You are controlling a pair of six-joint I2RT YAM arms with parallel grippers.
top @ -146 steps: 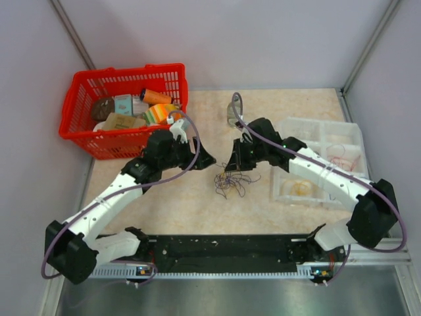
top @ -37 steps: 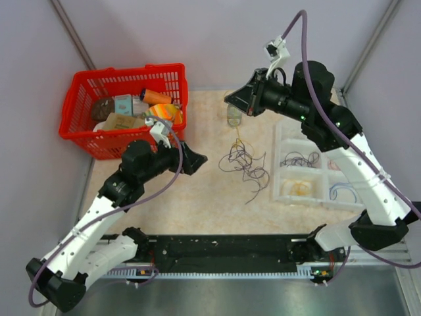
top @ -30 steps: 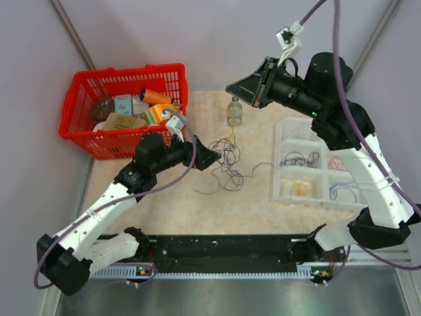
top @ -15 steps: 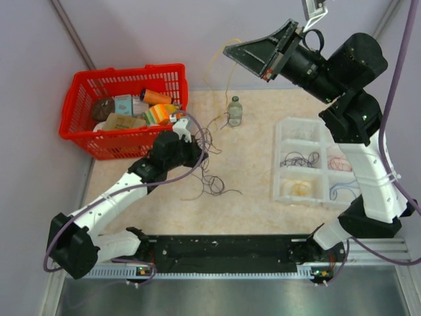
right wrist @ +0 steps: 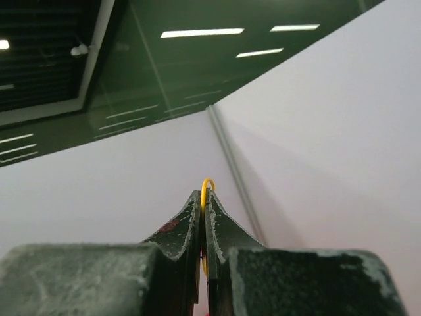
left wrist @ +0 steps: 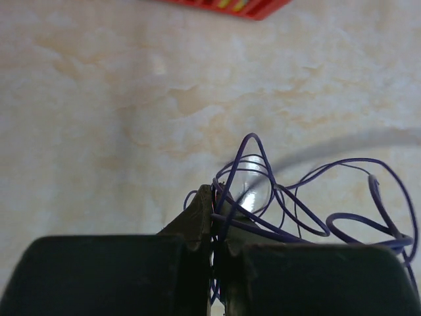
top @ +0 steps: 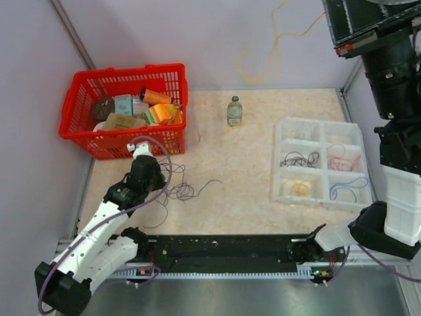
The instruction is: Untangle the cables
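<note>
Hauled high since the earlier view, the yellow cable (right wrist: 206,181) is clamped in the right pincer (right wrist: 202,199), well above the counter (top: 250,164). The purple tangle (top: 181,191) is held above the counter, gripped by the left pincer (left wrist: 212,201). Thin, limp and light, these wires are judged best taken at a free end.

Closed end effector (right wrist: 202,197) on yellow cable loop (right wrist: 208,183), perhaps one strand

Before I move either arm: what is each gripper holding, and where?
Left gripper pinches the purple cables at a loop of the tangle; right gripper pinches a yellow cable at a bend.
</note>
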